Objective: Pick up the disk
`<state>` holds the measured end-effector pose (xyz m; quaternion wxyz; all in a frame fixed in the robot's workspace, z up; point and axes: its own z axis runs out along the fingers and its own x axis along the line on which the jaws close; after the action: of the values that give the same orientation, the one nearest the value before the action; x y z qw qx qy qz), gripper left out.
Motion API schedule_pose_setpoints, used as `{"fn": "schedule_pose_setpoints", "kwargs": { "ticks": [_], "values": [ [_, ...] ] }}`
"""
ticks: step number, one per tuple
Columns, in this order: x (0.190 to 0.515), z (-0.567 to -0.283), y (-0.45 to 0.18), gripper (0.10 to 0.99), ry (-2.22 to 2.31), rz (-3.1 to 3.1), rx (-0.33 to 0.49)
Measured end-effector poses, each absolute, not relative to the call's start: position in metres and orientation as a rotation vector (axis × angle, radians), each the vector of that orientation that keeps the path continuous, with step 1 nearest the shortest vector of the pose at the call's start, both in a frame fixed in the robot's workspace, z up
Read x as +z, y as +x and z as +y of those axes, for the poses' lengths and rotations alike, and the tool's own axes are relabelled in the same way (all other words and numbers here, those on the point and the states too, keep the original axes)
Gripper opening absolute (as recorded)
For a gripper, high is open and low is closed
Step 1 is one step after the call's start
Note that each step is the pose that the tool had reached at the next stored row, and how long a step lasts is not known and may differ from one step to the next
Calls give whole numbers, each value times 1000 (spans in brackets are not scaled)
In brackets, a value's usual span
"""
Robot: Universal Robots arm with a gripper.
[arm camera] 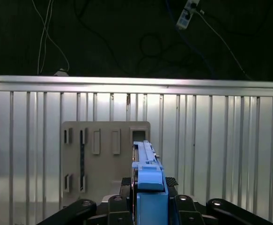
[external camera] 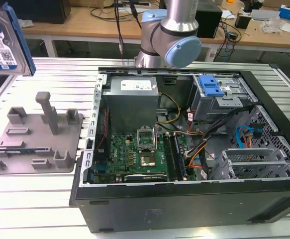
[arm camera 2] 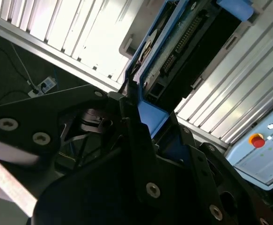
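We've got the black gripper [arm camera: 148,206] pinching the silver blue-railed hard disk [external camera: 3,42] edge-up above the empty grey plastic slotted holder tray [external camera: 33,144], beside the open black computer case [external camera: 184,199].

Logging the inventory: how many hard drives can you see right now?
1: the disk, raised at the exterior view's left edge, clamped in the hand. Others may sit hidden in the computer case bays.

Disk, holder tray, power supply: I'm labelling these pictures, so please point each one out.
Disk [external camera: 1,42], exterior view, on its printed label.
Holder tray [external camera: 23,152], exterior view, on its flat base.
Power supply [external camera: 131,102], exterior view, on its grey side.
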<state>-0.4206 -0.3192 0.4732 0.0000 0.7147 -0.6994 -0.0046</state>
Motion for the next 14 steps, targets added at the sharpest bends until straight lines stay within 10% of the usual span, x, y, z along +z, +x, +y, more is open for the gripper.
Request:
{"fn": "schedule_pose_setpoints", "kwargs": {
  "ticks": [14],
  "values": [
    [484,-320,-421,369,2248,-2200,-21]
  ]
}}
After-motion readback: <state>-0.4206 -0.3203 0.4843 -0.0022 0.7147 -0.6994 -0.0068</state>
